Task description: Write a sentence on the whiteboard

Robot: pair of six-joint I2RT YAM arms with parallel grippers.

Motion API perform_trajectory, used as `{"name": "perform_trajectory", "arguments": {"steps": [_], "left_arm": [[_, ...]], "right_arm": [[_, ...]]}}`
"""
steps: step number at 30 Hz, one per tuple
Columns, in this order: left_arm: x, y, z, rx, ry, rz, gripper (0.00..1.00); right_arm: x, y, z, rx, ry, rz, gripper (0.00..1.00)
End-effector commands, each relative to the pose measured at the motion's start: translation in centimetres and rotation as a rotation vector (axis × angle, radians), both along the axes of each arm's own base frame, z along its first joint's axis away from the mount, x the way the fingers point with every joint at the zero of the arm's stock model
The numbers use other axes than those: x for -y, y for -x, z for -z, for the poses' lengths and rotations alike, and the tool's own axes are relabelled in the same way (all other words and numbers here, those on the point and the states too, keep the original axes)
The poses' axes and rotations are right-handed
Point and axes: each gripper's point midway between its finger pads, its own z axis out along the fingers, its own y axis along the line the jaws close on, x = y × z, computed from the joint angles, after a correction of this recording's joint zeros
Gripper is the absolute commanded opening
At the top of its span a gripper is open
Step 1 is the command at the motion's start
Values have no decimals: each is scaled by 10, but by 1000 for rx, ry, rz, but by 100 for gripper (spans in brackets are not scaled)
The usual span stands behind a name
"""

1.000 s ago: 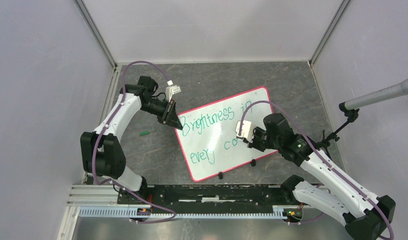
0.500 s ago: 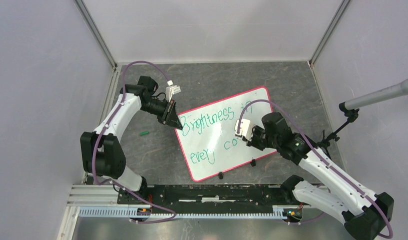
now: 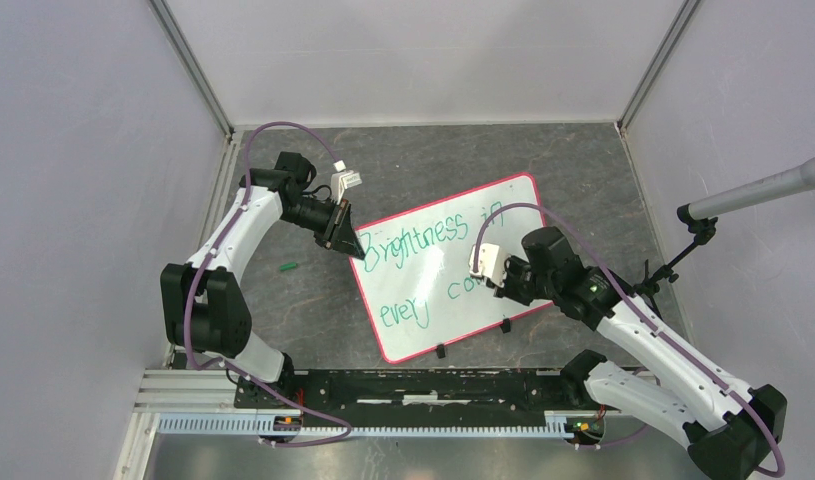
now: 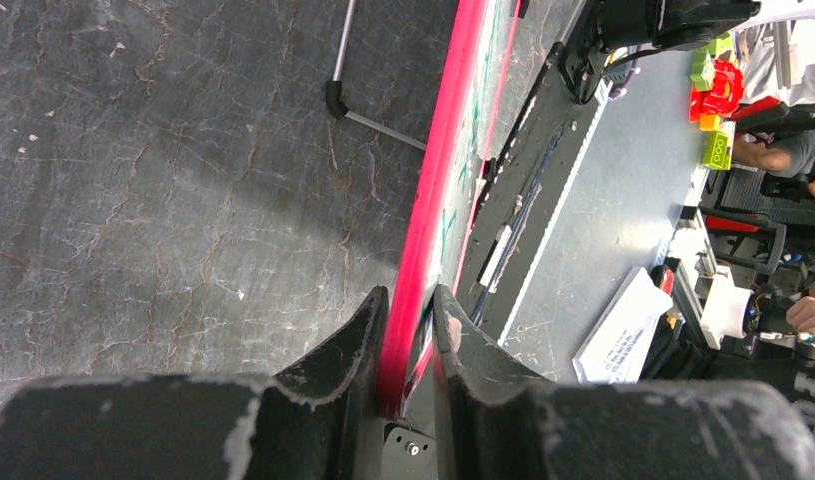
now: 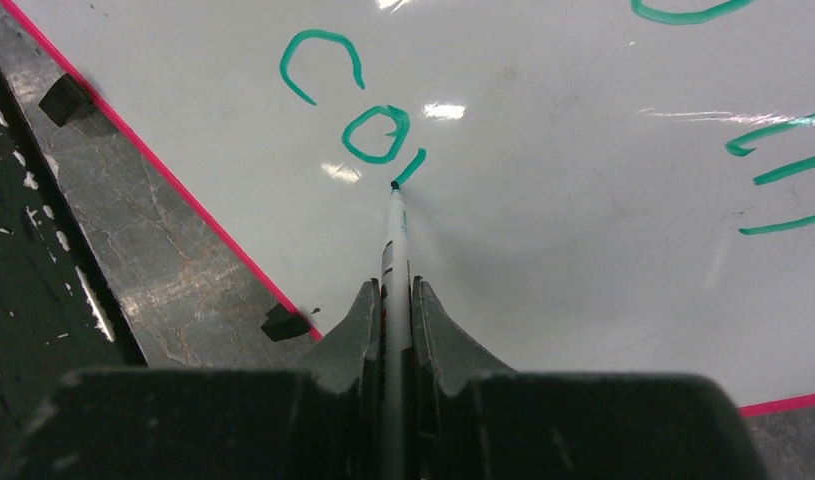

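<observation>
1. The whiteboard (image 3: 453, 318) is glossy white with rounded corners and a thin red-pink rim. It is propped up above the dark grey table (image 3: 433, 160), turned at an angle between the two arms.
2. The sentence (image 3: 419, 243) is in green marker, two lines. The top line reads "Brightness in". The lower one reads "every co" plus one short slanted stroke (unfinished).
3. The right gripper (image 5: 393, 292) has its fingers clamped on a thin white marker (image 5: 394, 235). The marker tip touches the board at the lower end of that stroke, just right of the "o".
4. The left gripper (image 4: 408, 300) pinches the board's rim at the left corner, one finger on each side of the red edge.
5. Two small black blocks (image 3: 441, 351) sit against the board's near edge. The right wrist view shows them touching the rim.
6. A small green piece (image 3: 288, 266) lies on the table left of the board, well apart from it (too small to identify).
</observation>
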Motion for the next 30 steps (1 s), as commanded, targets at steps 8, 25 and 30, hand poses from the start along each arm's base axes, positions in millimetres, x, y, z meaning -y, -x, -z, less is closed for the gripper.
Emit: {"name": "perform_trajectory", "arguments": {"steps": [8, 25, 30], "left_arm": [[5, -4, 19, 33, -70, 45, 3], [4, -4, 20, 33, -73, 48, 2], [5, -4, 20, 33, -72, 47, 3]], "right_arm": [[-6, -1, -11, 2, -13, -34, 0], [-2, -25, -31, 89, -36, 86, 0], [3, -24, -32, 96, -16, 93, 0]]}}
